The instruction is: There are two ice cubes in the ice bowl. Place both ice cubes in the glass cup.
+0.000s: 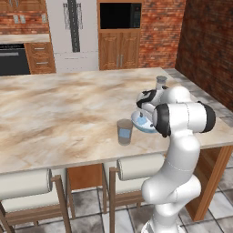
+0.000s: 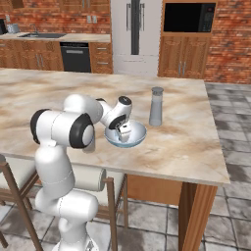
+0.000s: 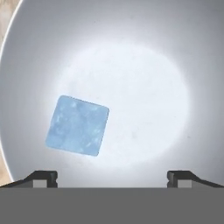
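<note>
One ice cube in bowl: a single pale-blue ice cube (image 3: 77, 125) lies on the bowl floor in the hand view, left of centre and turned slightly askew; it sits ahead of the left finger tip and touches neither tip.
Ice bowl: the ice bowl (image 2: 139, 139) stands on the desk (image 2: 186, 132) near its front edge, with the hand lowered into it; from the left base camera its rim (image 1: 138, 123) shows just left of the arm's elbow.
Jaws: the jaws (image 3: 112, 178) stand wide apart, the two dark tips near opposite sides of the hand view, with nothing between them. In the right base view the jaws (image 2: 123, 136) hang just above the bowl's inside.
Glass cup: the glass cup (image 1: 124, 132) stands upright on the desk just left of the bowl in the left base view, close to it but apart. Something pale blue shows low inside it; whether that is the other cube I cannot tell.
Shaker: a slim grey shaker (image 2: 156, 107) with a darker top stands upright behind the bowl, a little to the right in the right base view.
Arm: the white arm (image 1: 182, 118) bends over the desk's front edge, covering part of the bowl.
Stools: two padded stools (image 1: 27, 184) stand under the desk's front edge.
</note>
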Tool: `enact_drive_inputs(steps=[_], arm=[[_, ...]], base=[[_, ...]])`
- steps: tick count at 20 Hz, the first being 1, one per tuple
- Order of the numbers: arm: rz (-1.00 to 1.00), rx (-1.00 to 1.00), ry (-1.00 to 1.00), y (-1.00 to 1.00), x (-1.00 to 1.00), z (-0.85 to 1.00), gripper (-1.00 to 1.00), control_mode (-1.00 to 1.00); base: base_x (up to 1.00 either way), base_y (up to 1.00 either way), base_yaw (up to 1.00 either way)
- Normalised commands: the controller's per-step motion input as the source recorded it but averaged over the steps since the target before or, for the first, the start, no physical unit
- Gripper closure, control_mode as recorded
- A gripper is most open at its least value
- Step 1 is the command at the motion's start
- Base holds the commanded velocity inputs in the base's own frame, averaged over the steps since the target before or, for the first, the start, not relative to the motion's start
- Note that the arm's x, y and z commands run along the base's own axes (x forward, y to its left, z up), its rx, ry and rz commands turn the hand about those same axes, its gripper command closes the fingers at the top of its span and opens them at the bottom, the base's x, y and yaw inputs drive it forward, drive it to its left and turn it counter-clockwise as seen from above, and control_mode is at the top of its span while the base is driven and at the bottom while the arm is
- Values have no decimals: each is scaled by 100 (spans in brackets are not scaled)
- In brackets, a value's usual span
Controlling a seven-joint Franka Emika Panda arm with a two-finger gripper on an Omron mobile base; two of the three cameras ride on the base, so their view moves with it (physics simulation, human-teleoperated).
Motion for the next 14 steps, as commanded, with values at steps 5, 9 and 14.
enact_drive_inputs(steps=[5, 9, 14], arm=[[-4, 0, 0, 0, 11, -3, -100, -100], [-4, 0, 0, 0, 24, -14, -100, -100], [-3, 0, 0, 0, 12, -14, -100, -100]], base=[[0, 0, 0], [0, 0, 0], [0, 0, 0]])
